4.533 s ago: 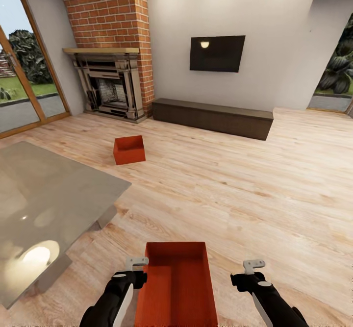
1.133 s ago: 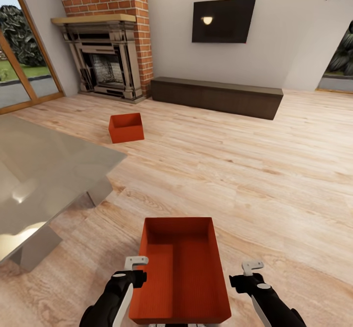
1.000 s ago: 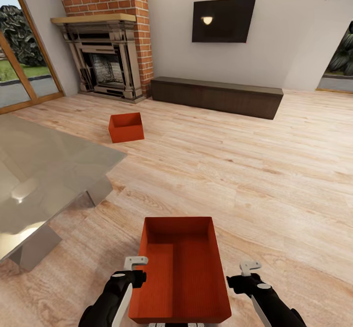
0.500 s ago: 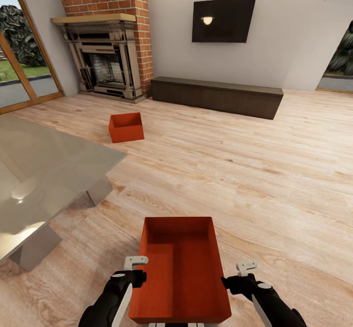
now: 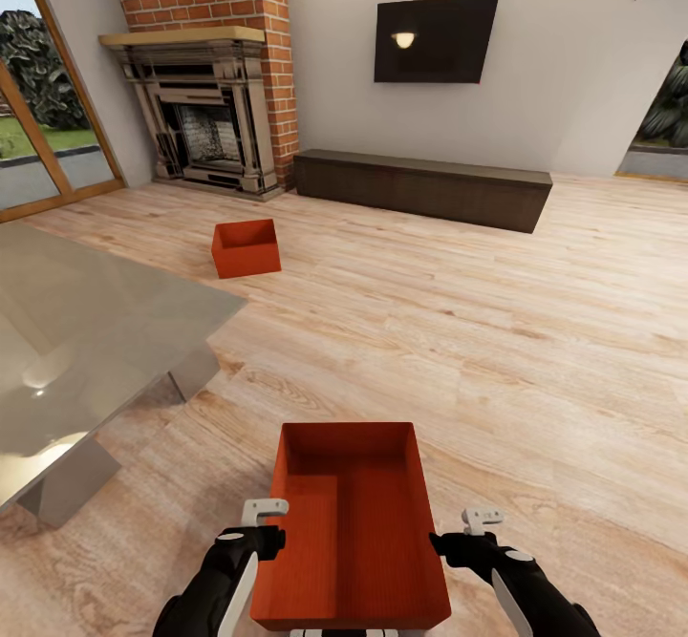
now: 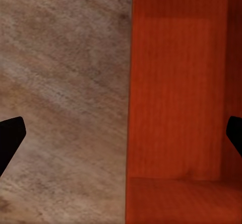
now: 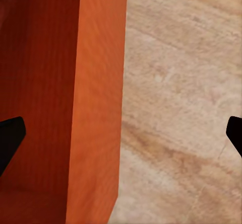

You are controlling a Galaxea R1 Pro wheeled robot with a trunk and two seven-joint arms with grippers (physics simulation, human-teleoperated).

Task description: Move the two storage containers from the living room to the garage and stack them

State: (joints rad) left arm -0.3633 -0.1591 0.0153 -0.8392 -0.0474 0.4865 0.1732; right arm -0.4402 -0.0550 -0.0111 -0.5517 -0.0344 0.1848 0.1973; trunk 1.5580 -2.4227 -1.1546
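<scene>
Directly below the head camera, at 6 o'clock, the near storage container (image 5: 351, 522) was seen resting open-side up on the light wood plank flooring (image 5: 497, 370) of the living room. Each long wall was straddled by a spread gripper: the left gripper (image 5: 260, 527) over the 9 o'clock wall, the right gripper (image 5: 457, 534) over the 3 o'clock wall, and both wrist views showed a wall edge centred between parted fingertips, with nothing clamped. The second storage container (image 5: 247, 247) was seen well apart, toward 11 o'clock, in front of the brick fireplace (image 5: 205, 121). A slip was judged the main risk: the tapered, plain walls could be pinched too shallowly, so the bin might tilt or drop if the lift were uneven. A grey low table (image 5: 86, 350) at 9 o'clock could be struck while turning away.
</scene>
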